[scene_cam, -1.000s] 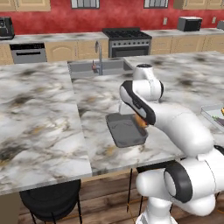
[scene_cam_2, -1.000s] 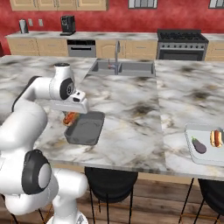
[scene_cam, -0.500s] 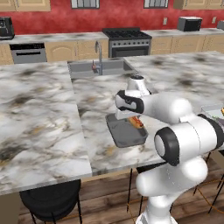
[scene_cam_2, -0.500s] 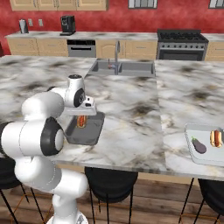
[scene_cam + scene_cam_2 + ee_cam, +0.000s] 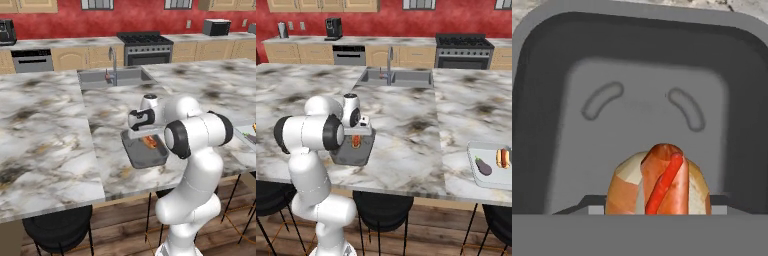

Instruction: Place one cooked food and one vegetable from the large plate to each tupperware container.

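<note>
- Your white arm's two-finger gripper is held above the dark grey rectangular tupperware tray with rounded corners, and its jaws are pinched on a hot dog in a tan bun with a red stripe along the sausage.
- In the hand view you look straight down the hot dog; it hangs over the near end of the tray, and the tray's flat floor with two curved embossed marks stretches bare beyond it.
- From the left base view, you see the same dark tray on the white-and-brown marbled island counter, close to the front edge, with the hot dog over its far right part, under the hand.
- From the right base view, the tray lies just in front of your arm's elbow, and the hot dog shows as an orange-red spot at the tray's far end.
- Well apart, at the right end of the counter, you have the light grey rectangular tray; it holds a dark purple eggplant and, just beside it, a second hot dog in a bun.
- A steel sink with a tall curved faucet sits in the counter beyond the dark tray.
</note>
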### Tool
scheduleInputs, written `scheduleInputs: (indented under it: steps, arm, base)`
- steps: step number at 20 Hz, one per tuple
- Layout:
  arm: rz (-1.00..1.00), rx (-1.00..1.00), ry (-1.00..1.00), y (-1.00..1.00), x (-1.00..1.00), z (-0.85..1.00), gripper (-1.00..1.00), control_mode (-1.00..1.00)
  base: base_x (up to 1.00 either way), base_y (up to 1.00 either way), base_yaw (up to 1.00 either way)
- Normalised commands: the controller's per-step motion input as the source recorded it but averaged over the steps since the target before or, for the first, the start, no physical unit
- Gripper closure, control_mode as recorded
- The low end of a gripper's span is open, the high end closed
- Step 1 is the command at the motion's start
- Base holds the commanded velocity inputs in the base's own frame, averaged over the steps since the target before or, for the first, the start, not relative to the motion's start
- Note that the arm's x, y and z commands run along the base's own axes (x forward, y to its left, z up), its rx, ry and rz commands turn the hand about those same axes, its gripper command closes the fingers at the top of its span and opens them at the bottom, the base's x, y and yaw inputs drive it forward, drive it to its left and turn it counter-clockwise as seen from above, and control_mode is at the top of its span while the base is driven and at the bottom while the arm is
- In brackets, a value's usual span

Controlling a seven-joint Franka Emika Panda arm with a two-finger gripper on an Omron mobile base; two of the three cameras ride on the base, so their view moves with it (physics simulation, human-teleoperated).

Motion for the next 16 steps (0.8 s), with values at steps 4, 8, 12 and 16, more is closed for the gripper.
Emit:
scheduleInputs:
  steps: [4, 8, 12, 16]
  arm:
    - [-0.14, 0.0, 0.0, -0.04, 0.08, -0.44, 1.0, -1.0]
    - [-0.15, 0.0, 0.0, -0.11, 0.0, -0.4, 1.0, -1.0]
    - [-0.07, 0.0, 0.0, -0.22, 0.06, -0.43, 1.0, -1.0]
    - [-0.02, 0.0, 0.0, -0.24, 0.11, -0.4, 1.0, -1.0]
  base:
    - [0.0, 0.0, 0.0]
    - [0.0, 0.0, 0.0]
    - [0.0, 0.0, 0.0]
    - [0.0, 0.0, 0.0]
